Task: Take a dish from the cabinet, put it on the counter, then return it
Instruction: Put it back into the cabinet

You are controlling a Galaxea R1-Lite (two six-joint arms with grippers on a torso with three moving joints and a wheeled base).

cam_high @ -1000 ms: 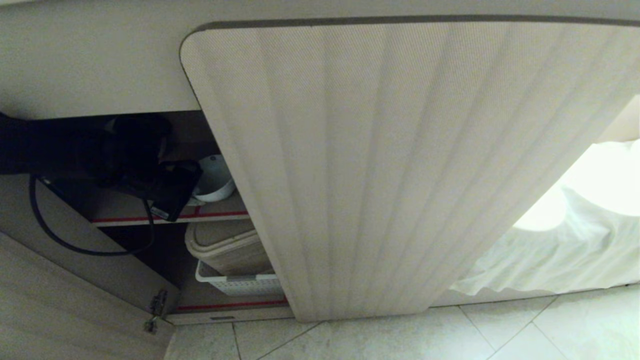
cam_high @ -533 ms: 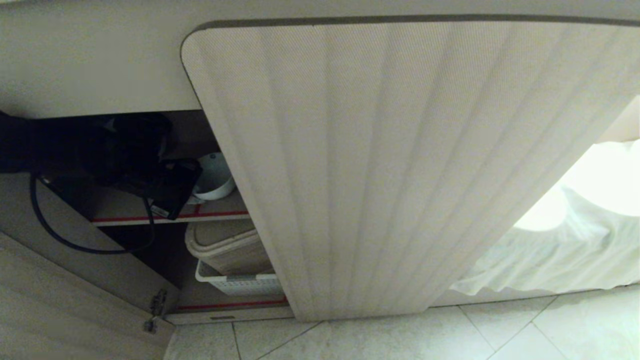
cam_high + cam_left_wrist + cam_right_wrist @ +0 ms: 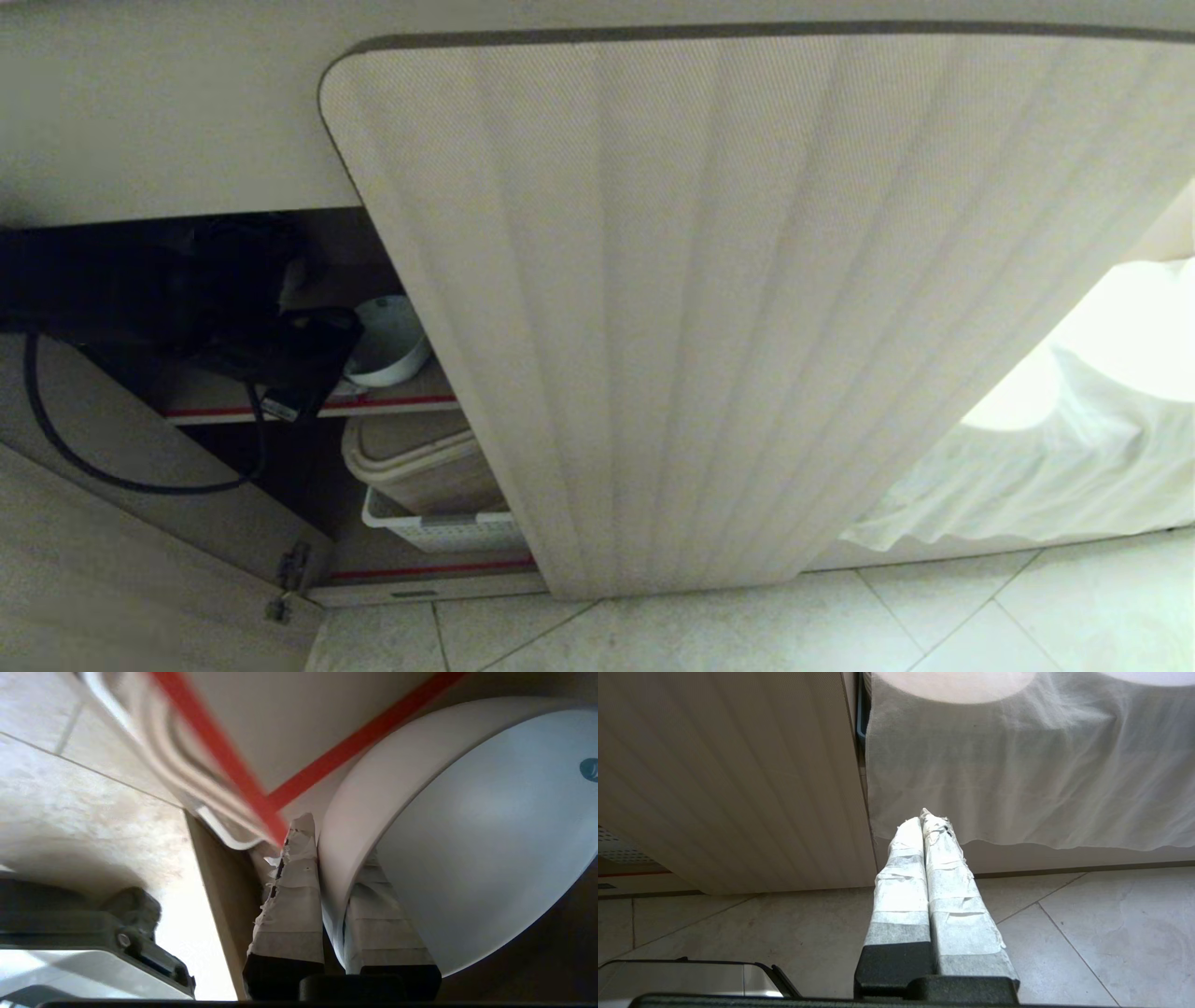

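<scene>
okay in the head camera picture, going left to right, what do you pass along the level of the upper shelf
left gripper → white bowl → ribbed cabinet door → white cloth

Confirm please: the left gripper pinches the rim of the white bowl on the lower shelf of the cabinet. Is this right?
Not quite. The left gripper does pinch the rim of the white bowl, but the head view shows it on the upper shelf of the cabinet, not the lower.
</scene>
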